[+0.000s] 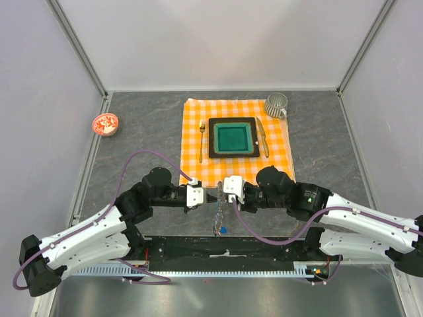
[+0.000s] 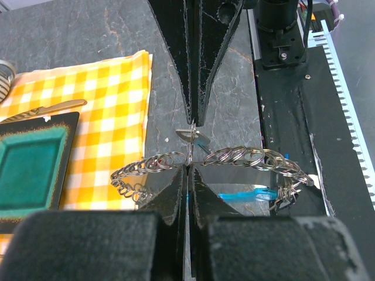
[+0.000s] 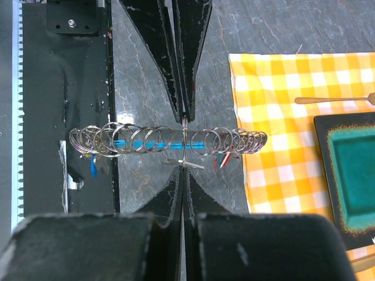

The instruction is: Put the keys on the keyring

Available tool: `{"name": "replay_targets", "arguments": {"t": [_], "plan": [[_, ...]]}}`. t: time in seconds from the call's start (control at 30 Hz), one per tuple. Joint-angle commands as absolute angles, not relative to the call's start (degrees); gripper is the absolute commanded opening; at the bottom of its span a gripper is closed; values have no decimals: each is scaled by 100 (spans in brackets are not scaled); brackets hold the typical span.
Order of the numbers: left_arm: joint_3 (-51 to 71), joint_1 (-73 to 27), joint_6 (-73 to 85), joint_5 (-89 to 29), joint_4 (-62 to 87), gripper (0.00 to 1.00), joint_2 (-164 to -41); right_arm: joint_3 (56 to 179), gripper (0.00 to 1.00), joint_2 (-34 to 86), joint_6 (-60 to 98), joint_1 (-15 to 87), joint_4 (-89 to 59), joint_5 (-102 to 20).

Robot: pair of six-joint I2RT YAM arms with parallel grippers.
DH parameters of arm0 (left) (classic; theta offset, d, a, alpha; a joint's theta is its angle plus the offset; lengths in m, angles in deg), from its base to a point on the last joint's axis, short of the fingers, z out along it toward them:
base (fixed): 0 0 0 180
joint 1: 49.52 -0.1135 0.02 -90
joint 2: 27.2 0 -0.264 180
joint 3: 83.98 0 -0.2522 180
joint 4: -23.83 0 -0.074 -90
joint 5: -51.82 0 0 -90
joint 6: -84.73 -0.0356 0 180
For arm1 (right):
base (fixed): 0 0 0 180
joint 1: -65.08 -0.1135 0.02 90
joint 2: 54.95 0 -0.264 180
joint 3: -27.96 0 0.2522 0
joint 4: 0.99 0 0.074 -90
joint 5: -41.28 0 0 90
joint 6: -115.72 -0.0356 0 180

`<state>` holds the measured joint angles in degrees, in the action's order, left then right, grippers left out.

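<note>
The keyring [image 3: 105,140], a row of thin wire loops on a cyan clip [image 3: 153,144], hangs in the air between the two claws, above the bare strip of table [image 1: 145,125] near the arms. A blue tag [image 3: 92,170] dangles from its near end and a red tag [image 3: 225,159] from its far end, so those keys look to be on already. One small silver key [image 2: 190,134] sits right at the middle, where the claw tips meet; it seems to be the one being threaded, and I cannot tell whether it is fully on.

The left claw [image 2: 187,172] is fully closed, pinching a loop of the keyring. The right claw [image 3: 184,172] is closed too, apparently nipping the silver key.

Room is tight near and far. The black rail [image 1: 218,249] lies just below the hanging end, and the checked cloth [image 1: 192,132] begins just beyond, carrying a plate [image 1: 233,138], fork [image 1: 201,140] and knife [image 1: 263,137]. A mug [image 1: 276,104] and a red dish [image 1: 105,123] stand well apart.
</note>
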<state>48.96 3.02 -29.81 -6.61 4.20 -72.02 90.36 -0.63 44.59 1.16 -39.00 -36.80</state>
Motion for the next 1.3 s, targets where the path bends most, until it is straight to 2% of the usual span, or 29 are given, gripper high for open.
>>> {"name": "replay_targets", "arguments": {"t": [0.0,1.27], "plan": [[4754,331,-3137,-654,805,2,-7097,9024,0,-125,4479,83,-3786,-3668],[4719,322,-3137,-250,770,2,-7203,9085,0,15,4514,75,-3734,-3545]]}}
